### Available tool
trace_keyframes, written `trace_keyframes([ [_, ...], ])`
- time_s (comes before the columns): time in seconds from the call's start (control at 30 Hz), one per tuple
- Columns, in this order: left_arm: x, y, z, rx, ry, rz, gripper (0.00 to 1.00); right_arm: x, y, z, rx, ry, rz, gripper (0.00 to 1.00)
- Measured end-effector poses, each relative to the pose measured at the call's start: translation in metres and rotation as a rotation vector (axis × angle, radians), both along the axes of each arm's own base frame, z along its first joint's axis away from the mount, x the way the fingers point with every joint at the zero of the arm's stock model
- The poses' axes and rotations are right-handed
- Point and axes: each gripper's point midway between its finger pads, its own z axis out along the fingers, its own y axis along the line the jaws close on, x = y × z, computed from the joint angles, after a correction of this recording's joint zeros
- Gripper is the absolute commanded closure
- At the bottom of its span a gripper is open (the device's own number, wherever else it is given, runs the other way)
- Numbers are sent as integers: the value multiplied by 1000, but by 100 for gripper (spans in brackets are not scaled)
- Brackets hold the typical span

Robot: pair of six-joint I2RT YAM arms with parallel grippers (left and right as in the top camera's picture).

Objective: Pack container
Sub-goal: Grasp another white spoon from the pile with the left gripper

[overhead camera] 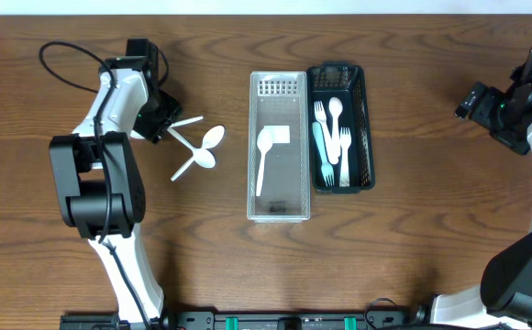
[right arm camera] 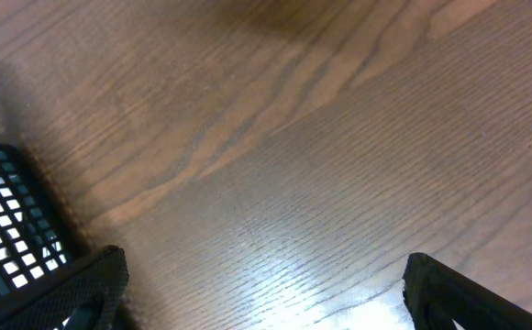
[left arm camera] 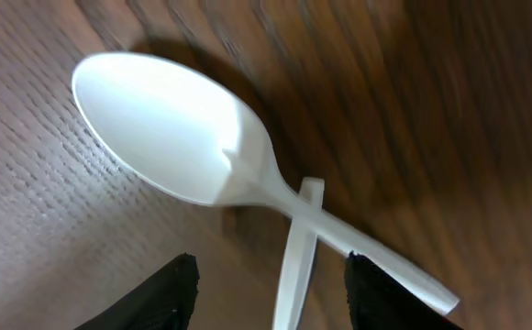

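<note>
On the worktop, the clear bin holds one spoon; the basket beside it holds forks and spoons. The left gripper stands open astride the crossed spoons. The right gripper is open, its fingertips in view.

Dark brown wooden table, grain running mostly left-right in the overhead view. Bright glare patch on the wood in the right wrist view, bottom centre. Black rail along the table's near edge, with small green parts on it. Thin pale strip past the far table edge; can't tell what it is.
</note>
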Motion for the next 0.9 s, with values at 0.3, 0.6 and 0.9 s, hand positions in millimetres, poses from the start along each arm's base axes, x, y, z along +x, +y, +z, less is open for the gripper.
trace_keyframes([
  [0.3,19,3,3,-18,-82,172,46,0,0,0,0,0,0,1],
  [0.6,18,4,-1,-32,-73,284,46,0,0,0,0,0,0,1],
  [0.9,5,7,-21,-23,3,336,53,0,0,0,0,0,0,1],
])
